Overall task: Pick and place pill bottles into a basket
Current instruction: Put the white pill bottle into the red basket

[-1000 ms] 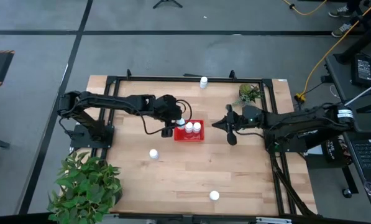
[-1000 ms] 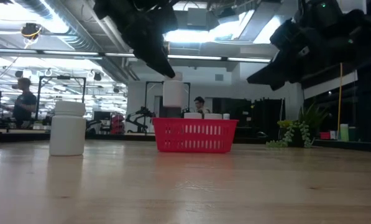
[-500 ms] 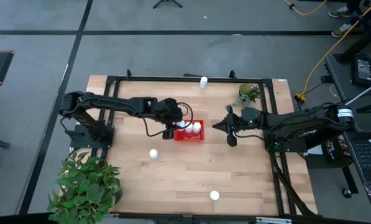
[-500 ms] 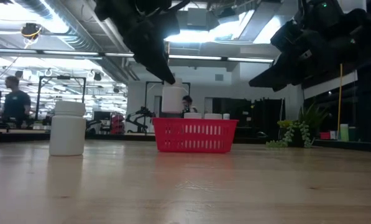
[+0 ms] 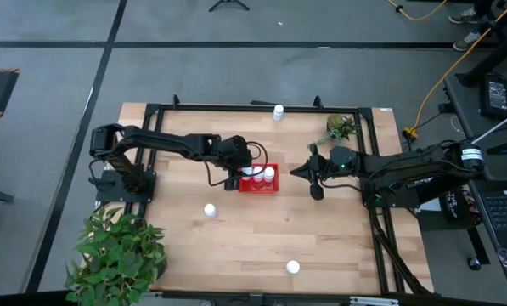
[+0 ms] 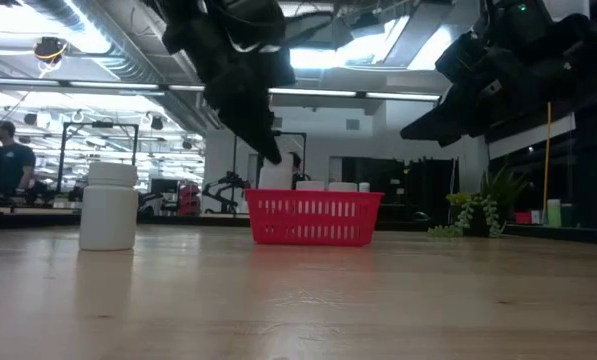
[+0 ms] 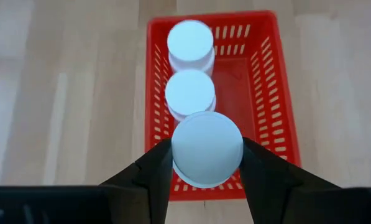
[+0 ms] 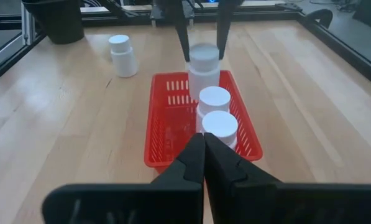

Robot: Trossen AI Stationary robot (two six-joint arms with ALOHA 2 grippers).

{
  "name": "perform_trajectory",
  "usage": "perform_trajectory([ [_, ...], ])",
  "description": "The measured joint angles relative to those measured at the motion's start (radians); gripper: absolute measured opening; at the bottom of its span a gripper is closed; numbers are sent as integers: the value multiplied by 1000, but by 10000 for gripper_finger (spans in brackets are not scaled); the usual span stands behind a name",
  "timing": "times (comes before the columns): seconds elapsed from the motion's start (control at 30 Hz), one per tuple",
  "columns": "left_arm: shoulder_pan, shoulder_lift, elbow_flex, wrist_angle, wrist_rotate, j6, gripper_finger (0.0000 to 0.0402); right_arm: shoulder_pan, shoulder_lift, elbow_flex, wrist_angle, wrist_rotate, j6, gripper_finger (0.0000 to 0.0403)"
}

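The red basket (image 5: 261,186) stands mid-table with two white pill bottles (image 7: 189,92) upright in it. My left gripper (image 7: 207,163) is shut on a third pill bottle (image 8: 204,73) over the basket's left end; the bottle's lower part is inside the walls. My right gripper (image 8: 204,149) hangs shut and empty above the table, right of the basket. Loose pill bottles stand on their bases: one at the near left (image 5: 210,210), one by the front edge (image 5: 293,268), one at the far edge (image 5: 278,111). My left gripper pinches the bottle's round cap (image 7: 180,155) by its sides between the two fingers (image 8: 184,38). The fingers slant down from above and from the table's left. The bottle hangs upright below them, its lower part inside the basket; whether it touches the base is hidden.
A small potted plant (image 5: 340,127) sits at the far right of the table. A large leafy plant (image 5: 117,251) stands at the near left corner. A black frame (image 5: 236,108) rims the table. Bare wood lies in front of the basket.
My left gripper has gone down with the pill bottle, which stays upright. The bottle was above the basket's rim and its lower part now sits within the left end of the basket.
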Motion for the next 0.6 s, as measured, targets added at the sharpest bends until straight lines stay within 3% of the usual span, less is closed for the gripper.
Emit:
perform_trajectory([
  [0.6,16,43,0,32,-4,12,153,0,0,0,0,0,0,5],
])
